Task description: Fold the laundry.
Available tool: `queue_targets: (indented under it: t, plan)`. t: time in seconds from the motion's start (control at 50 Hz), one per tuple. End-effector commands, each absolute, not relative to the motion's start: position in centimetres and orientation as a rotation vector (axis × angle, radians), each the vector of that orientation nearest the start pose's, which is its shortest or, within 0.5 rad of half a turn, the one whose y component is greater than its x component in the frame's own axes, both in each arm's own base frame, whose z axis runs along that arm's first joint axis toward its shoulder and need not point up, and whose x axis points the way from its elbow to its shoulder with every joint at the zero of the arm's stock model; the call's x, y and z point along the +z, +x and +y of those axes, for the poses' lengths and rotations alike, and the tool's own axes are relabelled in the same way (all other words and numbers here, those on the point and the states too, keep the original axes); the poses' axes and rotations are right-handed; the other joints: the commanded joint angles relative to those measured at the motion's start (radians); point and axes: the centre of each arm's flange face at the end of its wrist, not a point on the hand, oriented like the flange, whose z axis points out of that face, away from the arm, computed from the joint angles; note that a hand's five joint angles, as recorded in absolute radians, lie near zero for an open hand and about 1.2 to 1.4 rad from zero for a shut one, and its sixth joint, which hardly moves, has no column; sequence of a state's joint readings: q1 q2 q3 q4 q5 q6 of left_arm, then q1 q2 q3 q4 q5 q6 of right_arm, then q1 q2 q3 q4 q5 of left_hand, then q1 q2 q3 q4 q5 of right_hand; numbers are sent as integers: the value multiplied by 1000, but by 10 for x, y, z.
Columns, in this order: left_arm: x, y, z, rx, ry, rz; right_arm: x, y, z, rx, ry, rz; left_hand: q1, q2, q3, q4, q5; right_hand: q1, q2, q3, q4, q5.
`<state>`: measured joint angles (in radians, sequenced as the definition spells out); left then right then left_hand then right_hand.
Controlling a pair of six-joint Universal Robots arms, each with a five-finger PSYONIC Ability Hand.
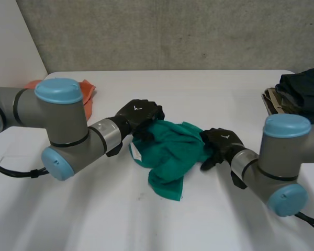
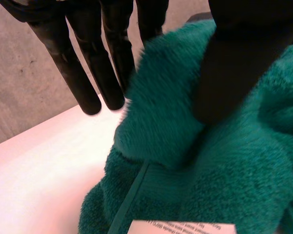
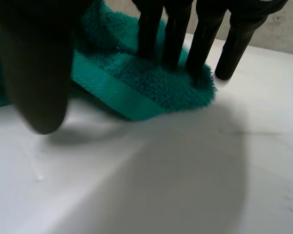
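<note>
On the white tabletop (image 1: 94,219) before you, a green towel (image 1: 172,154) lies crumpled between your two robot hands, its nearest fold trailing toward you and a white label (image 1: 137,155) showing at its left edge. Your right robot hand (image 1: 222,142) rests on the towel's right corner, its straight fingers pressing the cloth flat to the tabletop and its thumb standing clear of the cloth. Your left robot hand (image 1: 138,116) sits at the towel's far left corner, where a bunched fold is nipped between the thumb and the fingers behind it, with other fingers poking straight past the cloth. Farther back, an orange cloth (image 1: 86,89) lies at the tabletop's left edge, and a heap of dark clothes (image 1: 303,86) sits at the far right, well apart from the towel
</note>
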<state>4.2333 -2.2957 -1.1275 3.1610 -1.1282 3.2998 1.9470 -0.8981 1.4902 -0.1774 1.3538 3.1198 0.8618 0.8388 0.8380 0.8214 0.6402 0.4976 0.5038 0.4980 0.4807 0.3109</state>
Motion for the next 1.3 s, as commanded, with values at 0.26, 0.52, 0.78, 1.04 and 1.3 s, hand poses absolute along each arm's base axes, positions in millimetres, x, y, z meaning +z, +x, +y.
queue_targets:
  t: [0.26, 0.52, 0.78, 1.04, 1.3]
  plan:
    - [321, -311, -291, 2001, -833, -1706, 281, 251, -311, -2139, -772, 1915, 534, 557, 558, 575, 582, 899, 893, 898, 916, 911]
    - [319, -272, -271, 2021, -994, -1942, 340, 205, -299, -2132, -1072, 2077, 534, 557, 558, 575, 582, 899, 893, 898, 916, 911]
    - [234, -287, -315, 1920, -1016, -2094, 239, 226, -305, -1769, -1424, 2231, 534, 557, 558, 575, 582, 899, 893, 898, 916, 911]
    - [319, -321, -389, 2556, -793, -1462, 280, 260, -366, -2488, -1059, 1850, 534, 557, 558, 575, 582, 899, 893, 898, 916, 911]
    - [416, -315, -348, 2762, -579, -962, 344, 262, -365, -2877, -712, 1293, 534, 557, 558, 575, 582, 899, 893, 898, 916, 911]
